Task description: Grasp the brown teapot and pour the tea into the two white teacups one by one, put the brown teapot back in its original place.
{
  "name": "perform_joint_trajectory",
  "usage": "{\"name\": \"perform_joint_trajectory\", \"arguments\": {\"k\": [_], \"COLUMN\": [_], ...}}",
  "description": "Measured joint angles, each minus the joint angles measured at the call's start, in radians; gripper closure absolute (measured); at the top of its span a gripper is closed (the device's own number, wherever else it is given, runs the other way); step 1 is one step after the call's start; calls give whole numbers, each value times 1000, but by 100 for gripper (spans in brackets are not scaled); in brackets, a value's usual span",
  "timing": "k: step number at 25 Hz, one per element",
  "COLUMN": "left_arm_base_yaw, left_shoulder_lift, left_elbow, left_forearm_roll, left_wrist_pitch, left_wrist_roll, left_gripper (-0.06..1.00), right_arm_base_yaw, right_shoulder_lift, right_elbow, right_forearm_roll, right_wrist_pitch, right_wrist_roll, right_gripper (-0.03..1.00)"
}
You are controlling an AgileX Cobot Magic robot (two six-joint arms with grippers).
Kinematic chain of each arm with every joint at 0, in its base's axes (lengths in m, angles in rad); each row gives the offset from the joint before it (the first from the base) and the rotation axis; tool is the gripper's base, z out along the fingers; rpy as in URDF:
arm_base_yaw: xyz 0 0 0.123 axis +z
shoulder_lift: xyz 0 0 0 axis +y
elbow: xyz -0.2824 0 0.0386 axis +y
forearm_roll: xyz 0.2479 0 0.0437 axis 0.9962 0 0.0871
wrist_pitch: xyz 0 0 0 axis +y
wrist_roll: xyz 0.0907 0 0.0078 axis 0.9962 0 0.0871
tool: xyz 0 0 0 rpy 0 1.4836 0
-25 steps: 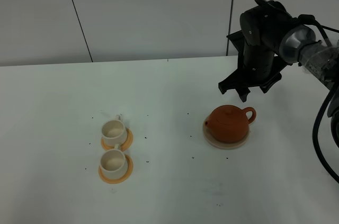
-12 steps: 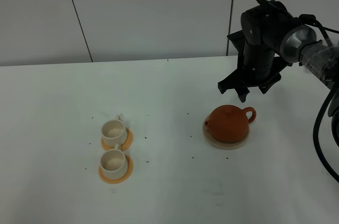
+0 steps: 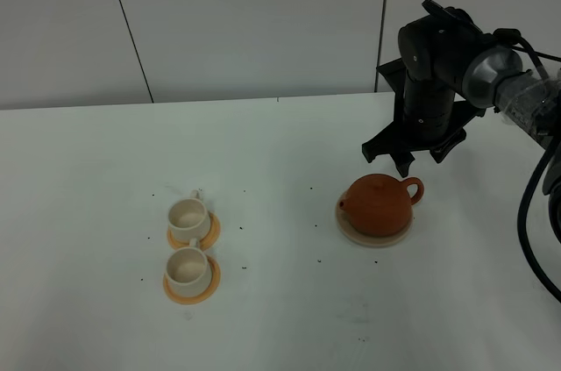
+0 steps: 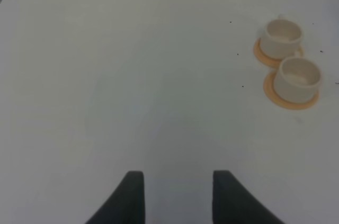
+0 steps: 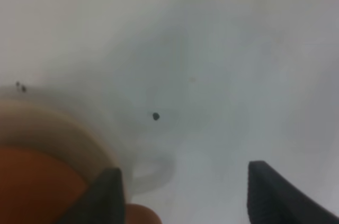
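Upright on the beige coaster, in the right half of the white tabletop and roughly midway between its far and near edges: the brown teapot, lid on, spout toward the left edge, loop handle toward the right edge. Just above the handle side, a little toward the far edge: the right gripper, pointing down, jaws half open, gripping nothing and clear of the pot. From the right wrist camera, the same half-open spread, with bare table between the dark fingers; beside one finger, the blurred orange-brown of the teapot and the pale rim of the coaster; on the table beyond, a dark speck. Left of centre, well apart from the pot: the two white teacups, each on its own small orange saucer, lined up from far edge to near edge, close together, handles toward the far edge. Insides pale; whether tea or none, cannot tell. Outside the high view: the left gripper, shown only by its own wrist camera, jaws parted over bare table, holding nothing, both cups ahead and off to one side.
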State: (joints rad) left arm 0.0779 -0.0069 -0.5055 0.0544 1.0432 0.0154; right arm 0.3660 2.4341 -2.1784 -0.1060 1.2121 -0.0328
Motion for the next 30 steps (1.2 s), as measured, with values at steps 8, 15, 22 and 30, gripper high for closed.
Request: {"name": "perform_joint_trajectory", "arguments": {"k": [8, 15, 22, 30], "left_arm_base_yaw": [0, 0, 0, 0], "left_shoulder_lift": [0, 0, 0, 0], "left_elbow": [0, 0, 0, 0], "left_forearm_roll": [0, 0, 0, 0], "left_wrist_pitch": [0, 0, 0, 0], "left_wrist_roll": [0, 0, 0, 0], "left_gripper": [57, 57, 57, 57], "right_arm_base_yaw": [-3, -9, -10, -20], "right_shoulder_lift": [0, 0, 0, 0], "right_elbow": [0, 0, 0, 70], "right_forearm_roll": [0, 1, 5, 6], "right_wrist_pitch": [0, 0, 0, -2], "right_wrist_roll": [-1, -1, 0, 0], "right_gripper": [47, 47, 47, 47]}}
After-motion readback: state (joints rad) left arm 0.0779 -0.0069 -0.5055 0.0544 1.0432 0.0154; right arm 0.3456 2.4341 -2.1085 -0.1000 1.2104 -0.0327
